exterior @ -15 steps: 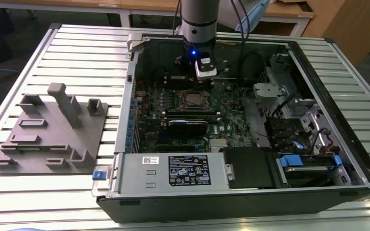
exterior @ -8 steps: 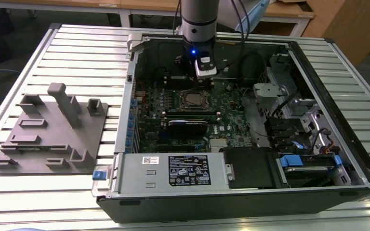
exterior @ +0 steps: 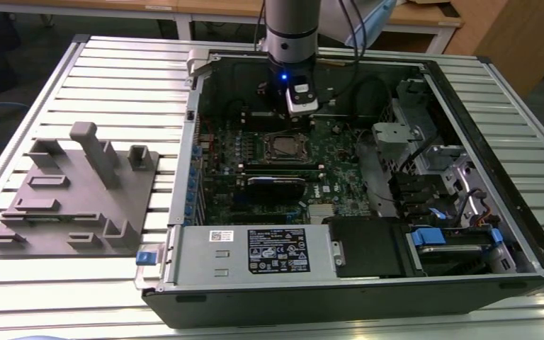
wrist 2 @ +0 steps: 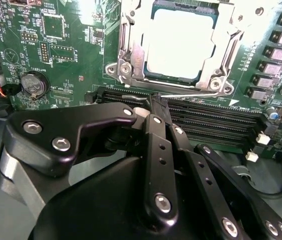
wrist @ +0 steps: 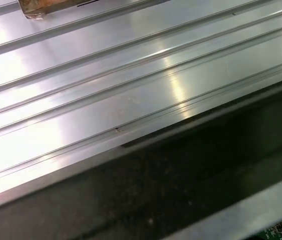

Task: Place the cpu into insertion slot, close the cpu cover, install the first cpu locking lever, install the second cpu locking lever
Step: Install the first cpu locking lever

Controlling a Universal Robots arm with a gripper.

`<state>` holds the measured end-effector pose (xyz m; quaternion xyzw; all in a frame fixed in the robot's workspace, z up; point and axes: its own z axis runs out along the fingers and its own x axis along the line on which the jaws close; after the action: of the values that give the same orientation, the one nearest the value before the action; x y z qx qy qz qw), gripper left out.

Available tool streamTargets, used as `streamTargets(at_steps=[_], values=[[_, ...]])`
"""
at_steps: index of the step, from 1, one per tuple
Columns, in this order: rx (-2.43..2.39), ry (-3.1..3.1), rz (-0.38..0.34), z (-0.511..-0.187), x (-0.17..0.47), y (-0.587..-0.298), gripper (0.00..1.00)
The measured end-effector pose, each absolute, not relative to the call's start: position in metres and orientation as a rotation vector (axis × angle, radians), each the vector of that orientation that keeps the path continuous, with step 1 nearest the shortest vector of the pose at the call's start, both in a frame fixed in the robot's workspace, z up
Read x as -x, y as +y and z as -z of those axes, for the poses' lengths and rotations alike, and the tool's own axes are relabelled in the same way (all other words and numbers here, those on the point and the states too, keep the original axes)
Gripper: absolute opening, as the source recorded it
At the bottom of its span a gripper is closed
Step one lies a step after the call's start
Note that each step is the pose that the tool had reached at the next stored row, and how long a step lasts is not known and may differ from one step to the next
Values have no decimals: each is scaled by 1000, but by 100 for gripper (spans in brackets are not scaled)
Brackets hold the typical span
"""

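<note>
End effector, fingers pinched narrow, hangs at 12 o'clock of the insertion slot in the exterior view; cpu seated, cpu cover down.

No wording can be made out. A black-and-white label packed with small print sits on the grey power-supply box, with a small white sticker beside it. In the second wrist view, tiny white markings dot the green circuit board, too small to read.
</note>
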<state>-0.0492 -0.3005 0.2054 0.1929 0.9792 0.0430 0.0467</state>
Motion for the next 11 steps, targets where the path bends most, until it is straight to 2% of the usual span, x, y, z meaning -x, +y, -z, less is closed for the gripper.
streamTargets(at_steps=[11], values=[[-585, 2975, -118, -202, 51, -295, 10]])
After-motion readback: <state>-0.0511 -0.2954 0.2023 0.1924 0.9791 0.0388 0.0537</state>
